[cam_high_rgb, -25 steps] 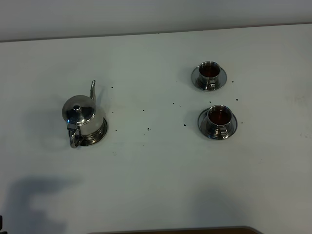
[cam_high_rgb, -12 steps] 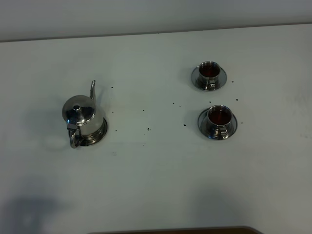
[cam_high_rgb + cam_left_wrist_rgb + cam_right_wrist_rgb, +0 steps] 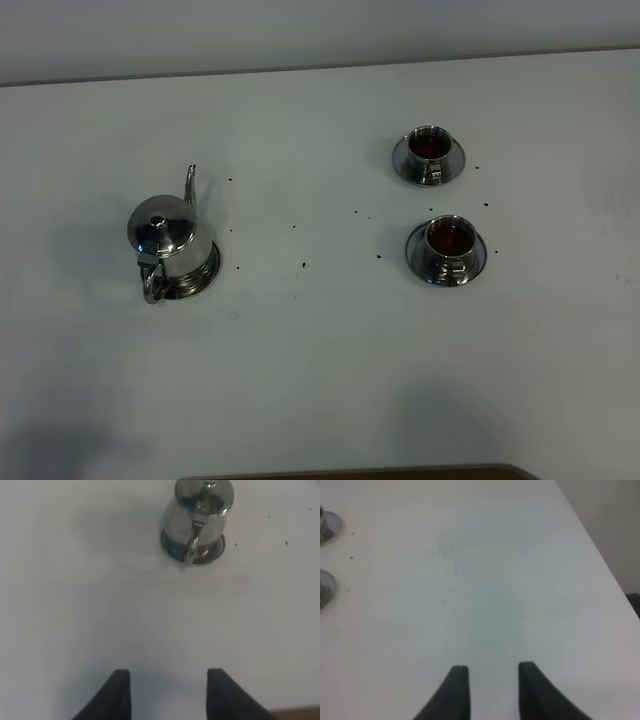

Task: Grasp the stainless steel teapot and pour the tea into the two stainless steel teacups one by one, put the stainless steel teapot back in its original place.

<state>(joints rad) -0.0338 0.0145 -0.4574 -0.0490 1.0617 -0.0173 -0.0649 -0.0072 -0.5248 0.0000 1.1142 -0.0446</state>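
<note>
The stainless steel teapot [image 3: 168, 238] stands upright on its base disc [image 3: 203, 274] at the left of the white table, spout pointing away, loop handle toward the front. It also shows in the left wrist view [image 3: 202, 512], well beyond my left gripper [image 3: 167, 692], which is open and empty over bare table. Two stainless steel teacups on saucers stand at the right, the far one [image 3: 430, 152] and the near one [image 3: 450, 243]; both hold brown tea. My right gripper [image 3: 492, 687] is open and empty, with the saucers' rims [image 3: 330, 525] off to its side. Neither gripper shows in the exterior high view.
Small dark specks [image 3: 304, 265] dot the table between the teapot and the cups. The table's back edge [image 3: 320, 68] meets a wall. The table's right edge [image 3: 600, 555] runs near my right gripper. A brown strip [image 3: 350, 472] lies along the front edge.
The left arm's shadow at the front left of the table has shrunk and slid off toward the front edge. Teapot and cups have not moved.
</note>
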